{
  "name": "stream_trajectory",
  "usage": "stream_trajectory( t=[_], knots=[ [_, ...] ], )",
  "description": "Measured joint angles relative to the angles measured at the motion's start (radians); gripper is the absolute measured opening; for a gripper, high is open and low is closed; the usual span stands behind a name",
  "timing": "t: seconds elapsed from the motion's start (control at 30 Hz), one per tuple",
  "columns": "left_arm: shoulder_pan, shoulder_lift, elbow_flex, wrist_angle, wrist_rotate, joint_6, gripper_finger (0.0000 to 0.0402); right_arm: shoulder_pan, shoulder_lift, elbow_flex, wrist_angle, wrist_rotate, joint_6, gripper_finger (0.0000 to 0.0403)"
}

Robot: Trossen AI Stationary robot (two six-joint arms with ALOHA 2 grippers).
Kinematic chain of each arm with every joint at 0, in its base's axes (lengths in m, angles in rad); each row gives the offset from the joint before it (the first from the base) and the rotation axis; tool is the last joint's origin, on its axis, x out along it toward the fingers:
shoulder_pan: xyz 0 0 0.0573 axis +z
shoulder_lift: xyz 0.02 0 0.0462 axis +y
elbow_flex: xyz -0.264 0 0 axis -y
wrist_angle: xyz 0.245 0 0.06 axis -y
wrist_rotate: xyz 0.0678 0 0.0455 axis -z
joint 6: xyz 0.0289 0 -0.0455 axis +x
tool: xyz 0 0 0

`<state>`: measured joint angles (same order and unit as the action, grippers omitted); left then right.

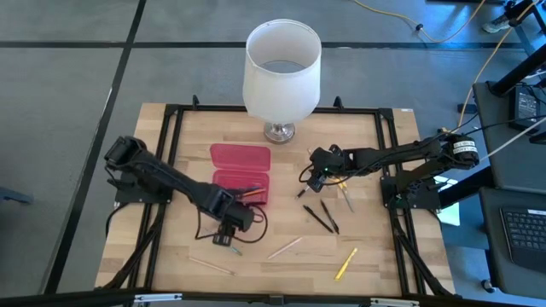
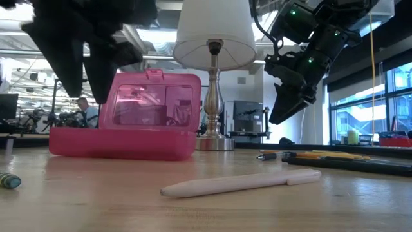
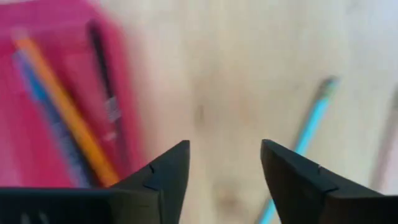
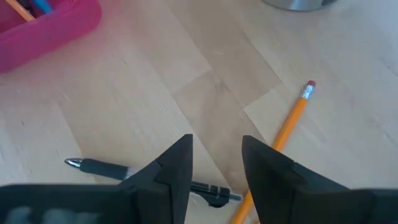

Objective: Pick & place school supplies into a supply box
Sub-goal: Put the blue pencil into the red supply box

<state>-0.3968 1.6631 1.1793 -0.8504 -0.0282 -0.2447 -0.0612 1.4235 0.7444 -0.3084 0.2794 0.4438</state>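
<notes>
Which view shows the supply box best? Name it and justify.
The high view: the whole supply box lies open, tray and lid seen from above. The low view shows its raised lid and side only; the left wrist view a blurred tray with pencils; the right wrist view just one corner.

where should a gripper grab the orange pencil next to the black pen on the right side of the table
Take the orange pencil mid-shaft, coming straight down from above, jaws across its width. It lies flat on the wooden table, so only its long sides offer purchase. Its lower stretch runs under the right gripper close to the black pen, so gripping nearer the eraser end looks safer.
</notes>
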Motion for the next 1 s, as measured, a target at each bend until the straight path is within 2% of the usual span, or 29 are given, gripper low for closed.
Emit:
stream_trajectory(
  t=[0.13,0.3,0.6,1.0],
  knots=[
    [-0.045,0.005,0.0,0.075,0.013,-0.067,0.0211,0.0,0.0,0.0,0.0,0.0,0.0,0.0142],
    [-0.091,0.005,0.0,0.149,-0.007,-0.075,0.0215,0.0,0.0,0.0,0.001,0.0,0.0,0.0142],
    [-0.178,0.075,0.0,0.214,-0.074,-0.14,0.0197,0.0,0.0,0.0,0.001,0.0,0.001,0.0142],
    [-0.231,0.226,0.0,0.279,-0.088,-0.229,0.0176,0.0,0.0,0.0,0.001,-0.001,0.027,0.0142]
  ],
)
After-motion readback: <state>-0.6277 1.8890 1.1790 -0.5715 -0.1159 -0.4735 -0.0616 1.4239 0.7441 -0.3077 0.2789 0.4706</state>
